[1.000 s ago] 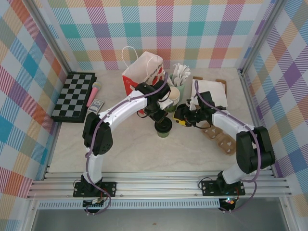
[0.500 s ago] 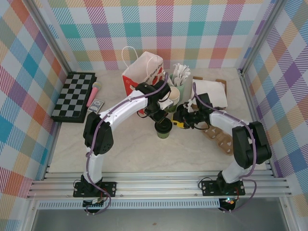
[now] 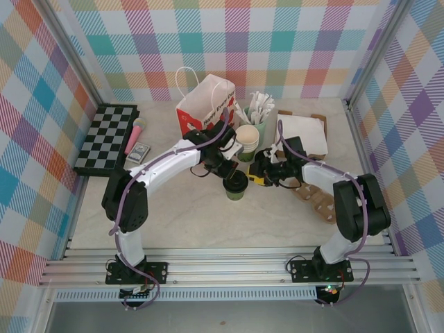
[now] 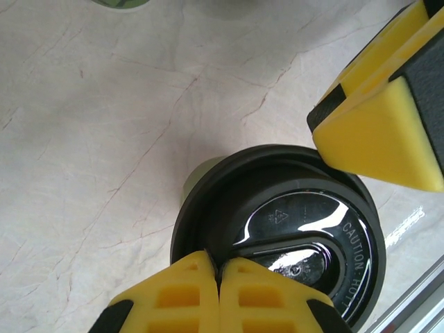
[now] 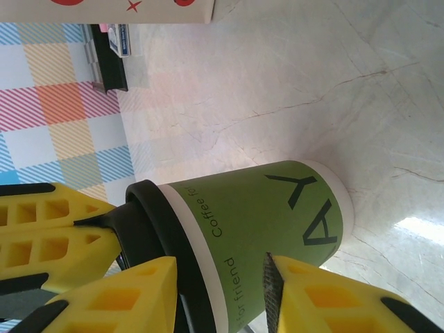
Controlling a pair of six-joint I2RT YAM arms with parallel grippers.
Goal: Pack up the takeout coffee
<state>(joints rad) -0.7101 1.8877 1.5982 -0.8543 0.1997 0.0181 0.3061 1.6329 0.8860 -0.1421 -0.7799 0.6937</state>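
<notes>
Likely light, crushable paper cup (image 5: 257, 229), slick lid (image 4: 291, 229); take wall below rim, gently; left end effector (image 4: 218, 277) clenched atop lid; right end effector (image 5: 218, 267) straddles cup, grip unclear.

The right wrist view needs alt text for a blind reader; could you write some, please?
A green paper cup with a black lid stands on the pale marbled table between the parted yellow jaws of the right gripper. The shut jaws of the left gripper sit at the lid's top.
</notes>
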